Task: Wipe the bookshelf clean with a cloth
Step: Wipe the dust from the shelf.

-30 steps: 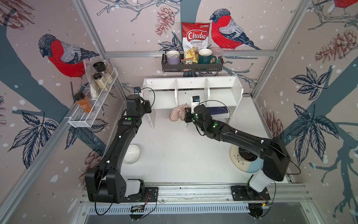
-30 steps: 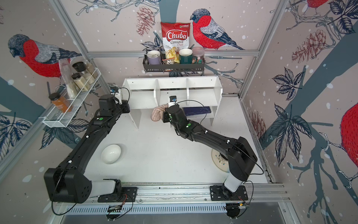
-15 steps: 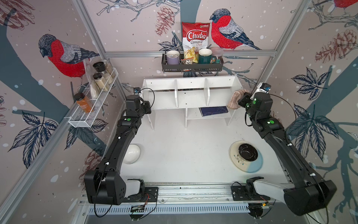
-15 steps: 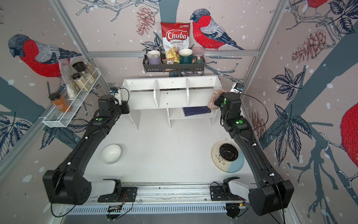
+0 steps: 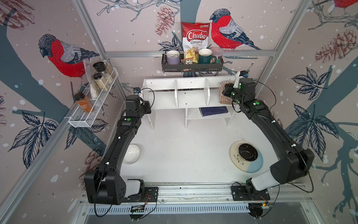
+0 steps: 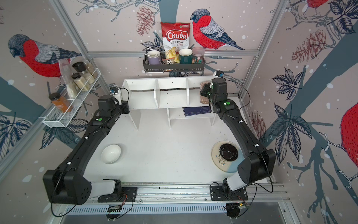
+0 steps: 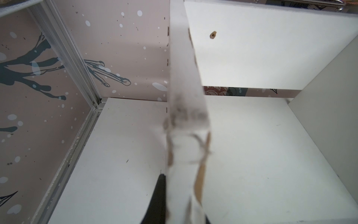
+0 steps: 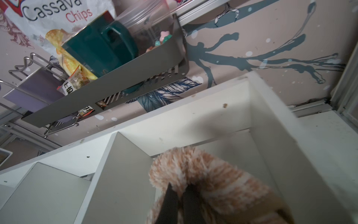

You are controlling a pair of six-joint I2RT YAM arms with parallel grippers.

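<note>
Tan cloth (image 8: 203,170) sat bunched in the right-end upper compartment of the bookshelf (image 5: 191,97), clamped in the right gripper (image 8: 179,188); the left gripper (image 5: 147,107) pinched its left end panel. Hard wiping could shift it if that pinch slipped.

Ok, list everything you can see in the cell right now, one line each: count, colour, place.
bookshelf: one, white, back of the table.
cloth: one, tan striped, at right upper compartment.
notebook: one, dark blue, lower shelf.
white bowl: one, white, by left arm.
plate: one, cream and blue, by right arm.
black bowl: one, black, on the plate.
wall rack: one, black, back wall.
chips bag: one, red and white, wall rack.
lilac mug: one, lilac, wall rack.
green mug: one, dark green, wall rack.
tub: one, clear, wall rack.
mesh rack: one, white, left wall.
jars: at least three, black-lidded, mesh rack.
left gripper: one, black, clamped on bookshelf's left panel.
right gripper: one, black, shut on the cloth.
</note>
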